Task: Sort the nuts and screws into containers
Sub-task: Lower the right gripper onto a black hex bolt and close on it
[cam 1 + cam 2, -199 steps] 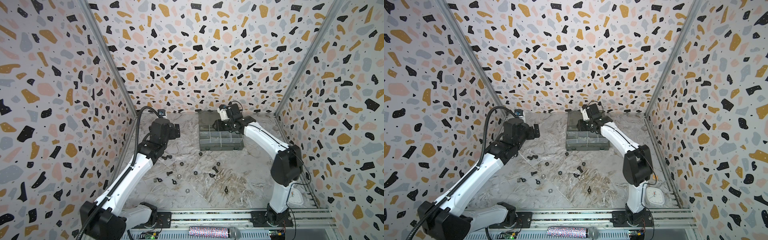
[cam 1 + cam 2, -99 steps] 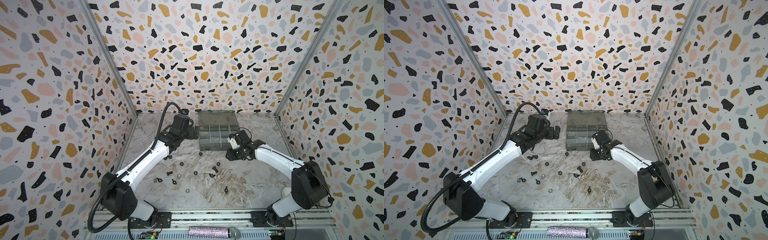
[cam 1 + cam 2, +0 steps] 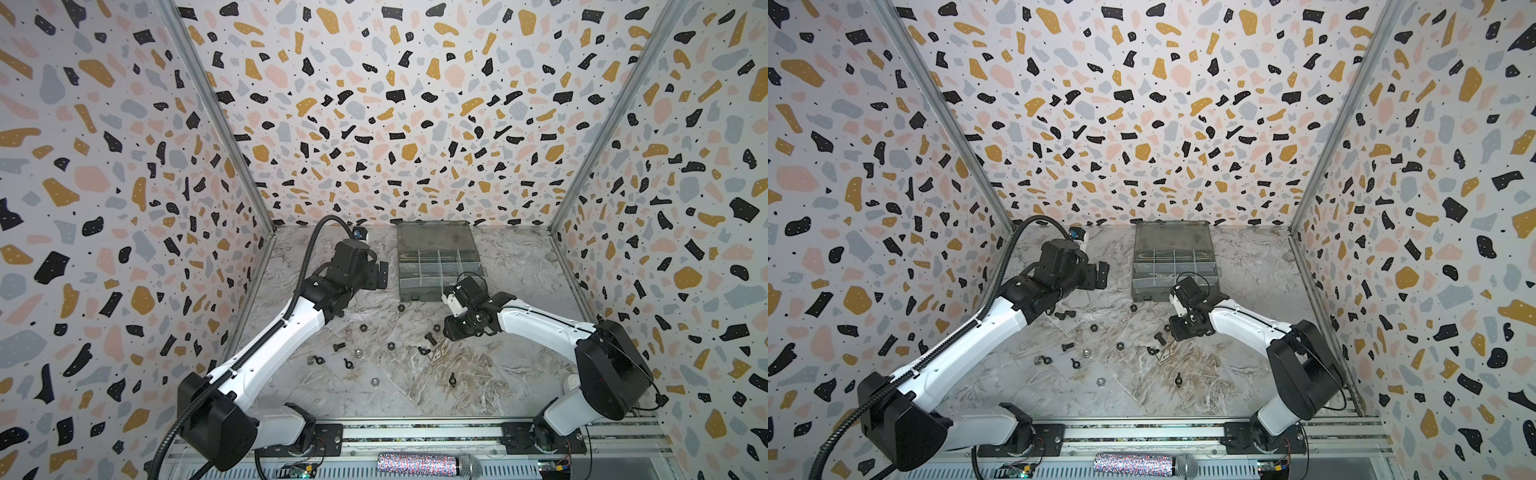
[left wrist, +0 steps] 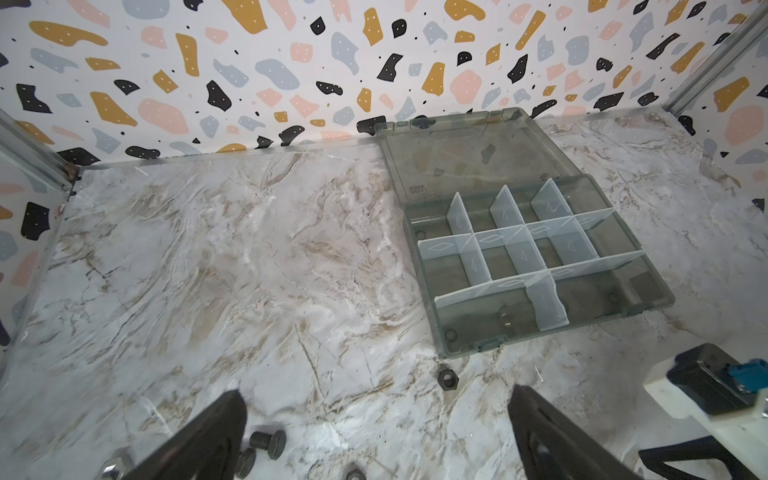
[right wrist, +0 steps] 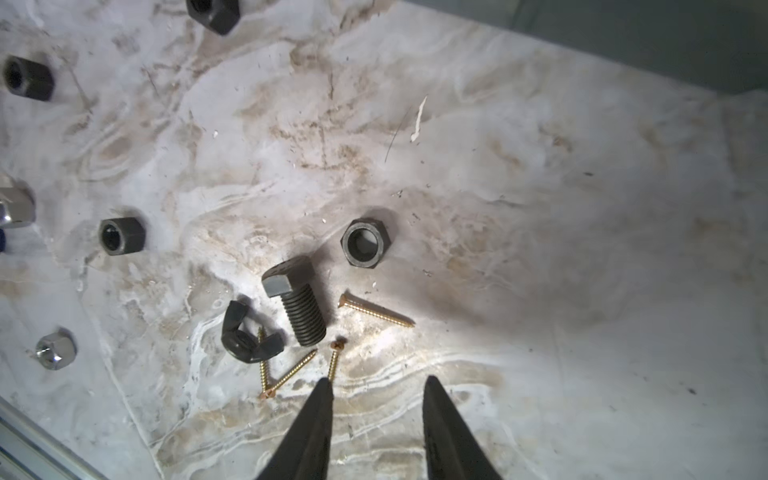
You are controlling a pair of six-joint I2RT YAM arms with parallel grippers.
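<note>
Barely started, I'd say: the box (image 4: 557, 328) at the far middle looks almost empty, bolts (image 5: 297, 307) and nuts (image 5: 365, 243) lie scattered nearer on the table (image 3: 498, 374), the left pincer (image 4: 376, 392) gapes wide, and the right pincer (image 5: 379, 380) hangs parted and empty above them.

The left arm (image 3: 286, 332) and the right arm (image 3: 540, 328) are both clad in glossy white link shells, which are joined by bulky matte black joint housings (image 3: 611, 374). A black corrugated conduit (image 3: 308, 253) is routed along the left arm, and thin black wires (image 3: 471, 275) are seen at the wrist of the right. A white camera block (image 3: 452, 300) with a blue connector (image 4: 744, 370) is fitted to that wrist. Small dark fasteners are dotted along the white shells. The jaws are formed as black, tapering wedges. Each arm is seated on a black base plate (image 3: 544, 436).
</note>
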